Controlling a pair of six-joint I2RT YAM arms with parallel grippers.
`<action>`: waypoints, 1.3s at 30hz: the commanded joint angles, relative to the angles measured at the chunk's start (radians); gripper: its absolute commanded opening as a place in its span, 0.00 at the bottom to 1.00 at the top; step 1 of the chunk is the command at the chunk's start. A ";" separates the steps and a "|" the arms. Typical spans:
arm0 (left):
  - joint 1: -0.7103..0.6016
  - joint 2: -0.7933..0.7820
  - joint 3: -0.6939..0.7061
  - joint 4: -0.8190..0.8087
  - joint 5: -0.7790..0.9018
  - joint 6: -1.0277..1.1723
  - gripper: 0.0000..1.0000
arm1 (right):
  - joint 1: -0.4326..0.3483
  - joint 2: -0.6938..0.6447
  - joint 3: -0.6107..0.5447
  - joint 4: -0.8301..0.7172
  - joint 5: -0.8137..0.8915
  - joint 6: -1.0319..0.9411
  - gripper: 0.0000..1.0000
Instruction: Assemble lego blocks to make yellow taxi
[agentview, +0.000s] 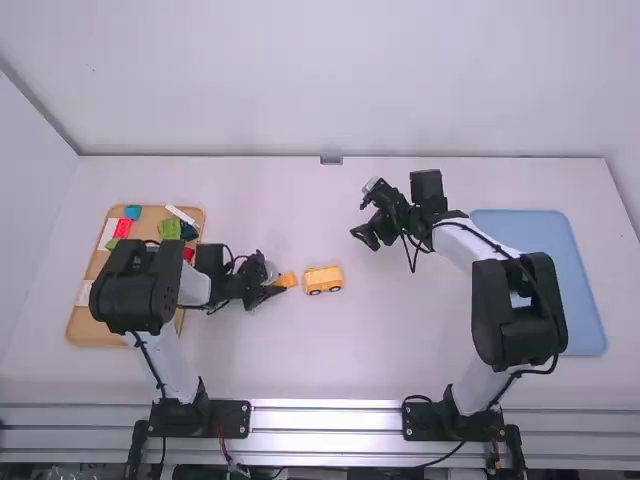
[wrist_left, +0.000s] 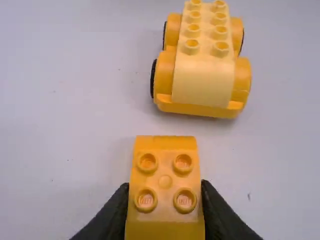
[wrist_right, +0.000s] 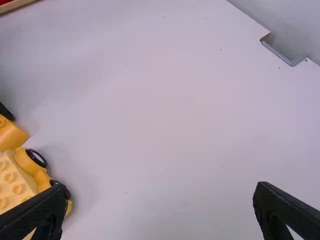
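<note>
Yellow roof block gripped, wheeled Lego base near it.
Left hand (agentview: 276, 289), left of centre in the high view, held the studded yellow block (wrist_left: 165, 181); wheeled yellow base (agentview: 323, 280) sat mid-frame on the tabletop (agentview: 300, 365). Right hand (agentview: 357, 219), upper centre-right, was wide and empty.

The car (wrist_left: 200, 95) is yellow with a paler yellow top and black tyres (wrist_left: 153, 79). The block (wrist_left: 165, 181) is plain orange-yellow. The tray (agentview: 80, 322) near the white worktop's (agentview: 300, 370) left edge is tan; the right-edge tray (agentview: 540, 240) is pale blue.
</note>
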 joint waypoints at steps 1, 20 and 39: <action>-0.001 0.017 -0.029 0.019 0.017 0.005 0.20 | 0.000 -0.018 0.021 -0.004 -0.013 0.002 0.99; -0.069 -0.344 -0.037 -0.181 0.016 -0.082 0.09 | 0.016 0.074 -0.114 -0.025 -0.512 -0.387 0.98; -0.206 -0.262 -0.018 -0.041 -0.027 -0.221 0.10 | 0.087 0.298 -0.193 0.224 -0.597 -0.634 0.98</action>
